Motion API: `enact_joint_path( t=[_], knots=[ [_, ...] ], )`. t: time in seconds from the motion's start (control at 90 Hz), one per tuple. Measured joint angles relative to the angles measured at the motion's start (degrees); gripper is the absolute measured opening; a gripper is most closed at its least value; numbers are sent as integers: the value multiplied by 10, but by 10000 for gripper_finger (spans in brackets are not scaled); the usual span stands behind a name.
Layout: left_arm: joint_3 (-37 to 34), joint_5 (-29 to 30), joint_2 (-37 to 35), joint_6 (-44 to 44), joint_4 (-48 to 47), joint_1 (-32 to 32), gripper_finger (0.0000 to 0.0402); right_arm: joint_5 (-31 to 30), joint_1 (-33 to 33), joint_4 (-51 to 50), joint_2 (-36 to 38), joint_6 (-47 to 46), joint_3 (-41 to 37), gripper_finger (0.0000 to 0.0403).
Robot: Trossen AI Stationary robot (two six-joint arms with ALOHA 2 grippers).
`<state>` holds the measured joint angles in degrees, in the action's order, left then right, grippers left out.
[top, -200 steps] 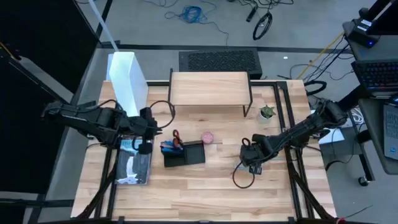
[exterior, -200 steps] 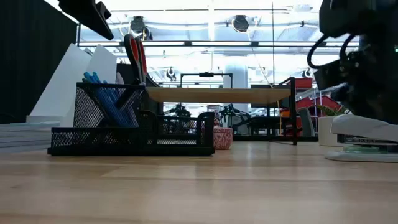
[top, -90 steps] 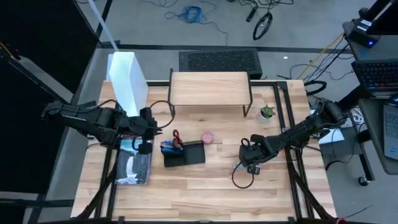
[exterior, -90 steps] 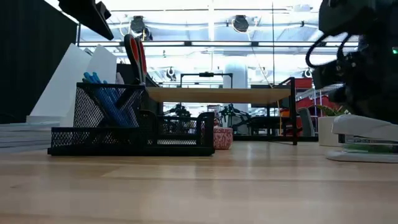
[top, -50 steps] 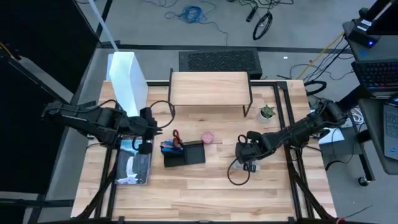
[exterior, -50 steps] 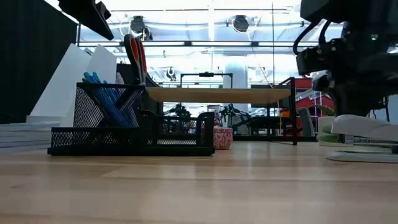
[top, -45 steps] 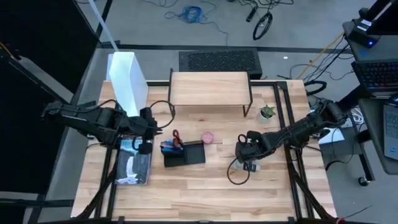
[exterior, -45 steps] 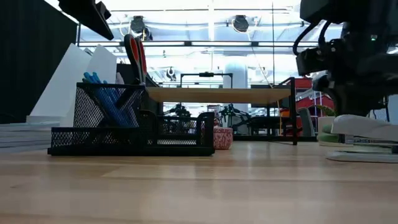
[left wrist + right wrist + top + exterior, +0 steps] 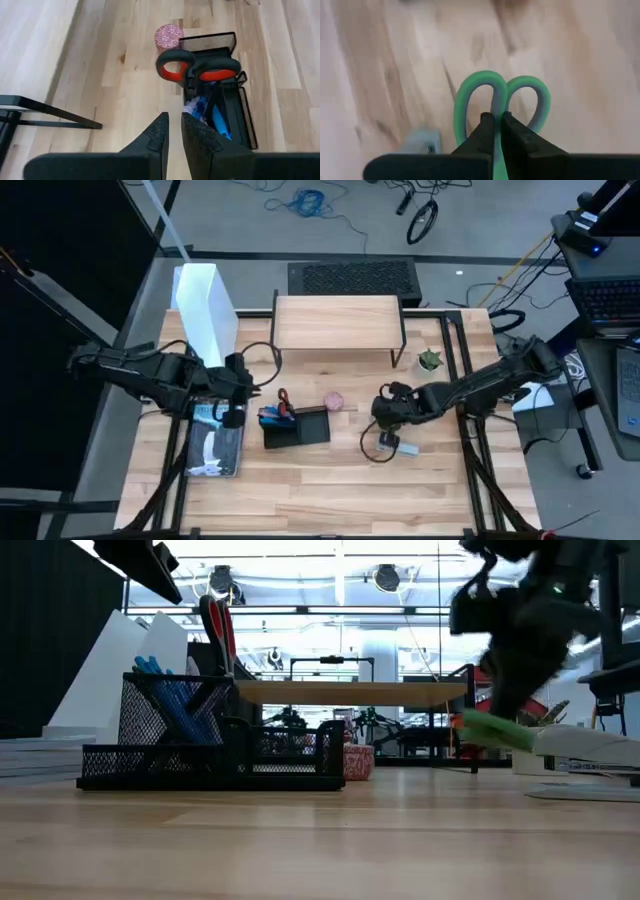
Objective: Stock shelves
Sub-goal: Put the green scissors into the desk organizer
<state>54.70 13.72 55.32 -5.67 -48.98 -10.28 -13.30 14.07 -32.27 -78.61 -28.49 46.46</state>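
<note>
Jaws of the right gripper (image 9: 494,131) pinch green-handled scissors (image 9: 500,102); left gripper (image 9: 172,135) nearly closed, empty.

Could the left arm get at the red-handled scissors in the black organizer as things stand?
Probably yes. The left tool sits beside the black organizer, fingers nearly shut and holding nothing. The red-handled scissors stand handles-up just ahead with nothing between. The right tool is farther off, gripping green scissors.

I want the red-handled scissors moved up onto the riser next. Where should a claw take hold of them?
Grip the red-handled scissors at the neck just below the loops, coming straight down from above. They stand blades-down in the black mesh organizer, so only the handles are exposed; the mesh walls block a side approach. The left claw is nearest, I'd judge.
</note>
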Motion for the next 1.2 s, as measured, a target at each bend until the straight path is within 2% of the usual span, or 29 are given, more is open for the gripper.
enact_joint_path(
  t=[0.222, 0.389, 0.478, 0.7, 0.878, 1.078, 1.2],
  knots=[
    [0, -1, 0, 0, 0, 0, 38, -41, -22, 170, 53, 60, 0, 2],
    [0, -1, 0, 0, 0, 0, 38, -49, -36, 335, 57, 137, 1, 2],
    [0, -1, 0, 0, 0, 0, 38, -47, -42, 382, 54, 167, 1, 2],
    [0, -2, 0, -11, 0, 0, 38, -40, -46, 347, 53, 172, 1, 1],
    [0, -5, 0, -11, -2, 0, 38, 42, -45, 313, 44, 142, 1, 8],
    [0, -5, 0, -11, -1, 0, 38, 48, -16, 280, -7, 128, 22, 84],
    [0, -5, 0, -11, -1, 0, 38, 49, 1, 155, -69, 146, 108, 138]
  ],
)
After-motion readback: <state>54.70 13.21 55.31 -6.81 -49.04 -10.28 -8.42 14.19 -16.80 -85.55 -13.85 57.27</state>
